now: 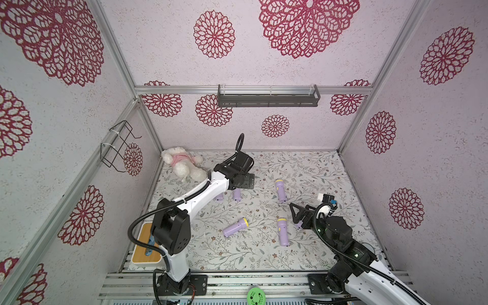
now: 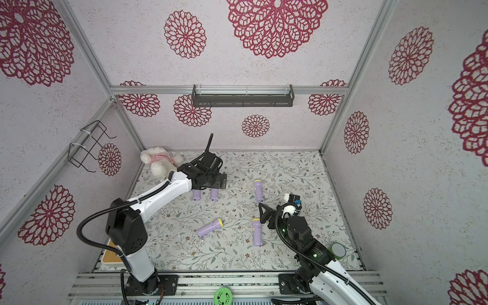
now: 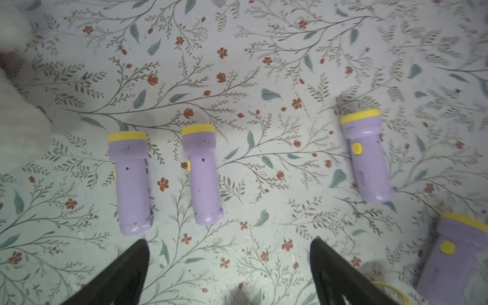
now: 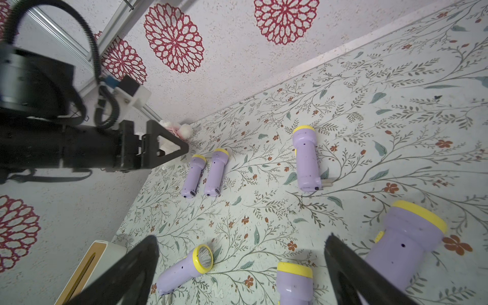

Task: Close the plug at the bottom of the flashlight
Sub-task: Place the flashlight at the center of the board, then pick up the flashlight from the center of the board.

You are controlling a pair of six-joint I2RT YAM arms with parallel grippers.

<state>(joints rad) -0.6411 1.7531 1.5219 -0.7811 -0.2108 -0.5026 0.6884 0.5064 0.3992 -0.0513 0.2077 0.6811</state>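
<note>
- Flashlight pair point(image 3: 203, 177) is laid side by side at ten o'clock on the floral mat point(image 1: 317, 171), just beyond the left gripper point(image 3: 229, 241).
- Its jaws are spread wide, with nothing held between.
- Right gripper point(image 4: 241, 237), at four o'clock, is likewise spread and empty; another flashlight point(image 4: 404, 245) is lying just beside it.
- A small flap point(image 4: 327, 182) is seen sticking out at the base of the one o'clock flashlight point(image 4: 305, 158).

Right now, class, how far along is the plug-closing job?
Looks done: the flashlight pair under the left gripper shows no prongs. In hand: nothing; it and the right gripper stand open. Left: the lone back flashlight and the angled flashlight have prongs out. Others unclear.
</note>
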